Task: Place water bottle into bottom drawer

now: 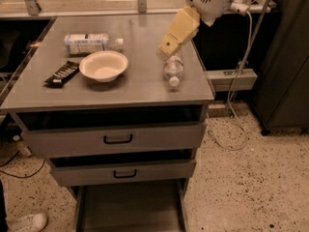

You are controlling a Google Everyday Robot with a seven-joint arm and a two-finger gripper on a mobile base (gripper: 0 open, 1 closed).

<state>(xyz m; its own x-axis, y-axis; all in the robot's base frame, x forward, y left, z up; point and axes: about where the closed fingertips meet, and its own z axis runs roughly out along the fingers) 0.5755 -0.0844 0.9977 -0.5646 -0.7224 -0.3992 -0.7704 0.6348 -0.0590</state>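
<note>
The water bottle (173, 69) lies on its side near the right edge of the grey cabinet top (145, 88), white cap toward the front. My gripper (167, 49) hangs from the upper right, its tan fingers pointing down-left over the bottle's far end and hiding it. The bottom drawer (130, 207) is pulled out at the foot of the cabinet, with a dark flat floor and nothing visible in it.
A white bowl (103, 65), a black snack bar (62, 73) and a bottle with a large white label (91, 43) lie on the left half of the top. Two grey-fronted drawers (116, 138) stand slightly open. A white cable (236, 88) hangs at the right.
</note>
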